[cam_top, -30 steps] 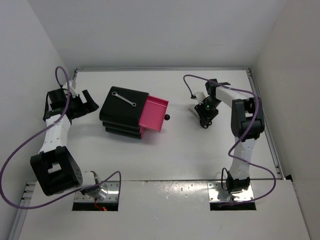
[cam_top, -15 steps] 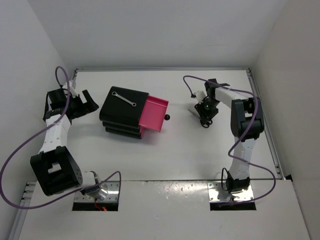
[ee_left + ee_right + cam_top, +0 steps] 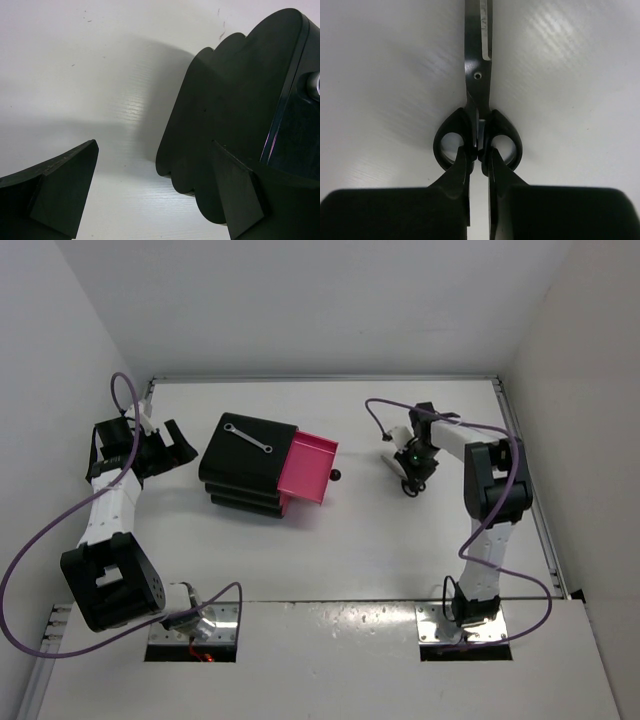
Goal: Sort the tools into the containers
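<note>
Bright, even light falls from overhead on your white table [image 3: 400,550], with short, soft shadows. In your left wrist view the drawer unit [image 3: 240,125] casts a broad grey shadow toward 10 o'clock. Your right wrist view is sharp, with streaky glare at 1 o'clock beside the scissors [image 3: 478,85].

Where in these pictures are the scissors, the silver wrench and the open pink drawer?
scissors [image 3: 476,87], right wrist view, on the metal just below the pivot screw
silver wrench [image 3: 248,438], top view, middle of its shaft
pink drawer [image 3: 308,468], top view, bare inner floor
</note>
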Action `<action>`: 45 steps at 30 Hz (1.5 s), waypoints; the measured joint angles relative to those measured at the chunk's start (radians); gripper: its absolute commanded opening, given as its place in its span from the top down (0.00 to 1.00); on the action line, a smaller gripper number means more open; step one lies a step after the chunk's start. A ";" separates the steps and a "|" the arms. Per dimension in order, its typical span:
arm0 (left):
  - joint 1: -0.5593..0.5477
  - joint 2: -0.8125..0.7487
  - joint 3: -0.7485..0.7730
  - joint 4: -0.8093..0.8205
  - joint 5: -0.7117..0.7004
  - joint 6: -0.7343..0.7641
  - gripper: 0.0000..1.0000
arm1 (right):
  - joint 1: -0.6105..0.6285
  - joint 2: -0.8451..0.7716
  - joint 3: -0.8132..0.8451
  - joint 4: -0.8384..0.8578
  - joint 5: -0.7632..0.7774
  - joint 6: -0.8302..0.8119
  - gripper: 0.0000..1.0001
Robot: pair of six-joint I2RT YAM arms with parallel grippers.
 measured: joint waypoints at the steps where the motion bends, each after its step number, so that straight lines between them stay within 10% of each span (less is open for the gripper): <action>1: 0.000 0.000 0.000 0.000 0.000 0.000 0.00 | -0.002 -0.006 -0.006 -0.001 -0.003 -0.001 1.00; 24: 0.000 -0.009 0.000 0.003 -0.008 -0.002 0.00 | 0.108 -0.312 0.328 -0.127 -0.579 0.441 1.00; 45: 0.000 -0.017 0.000 0.004 -0.010 -0.002 0.00 | 0.357 -0.243 0.285 -0.050 -0.471 0.708 1.00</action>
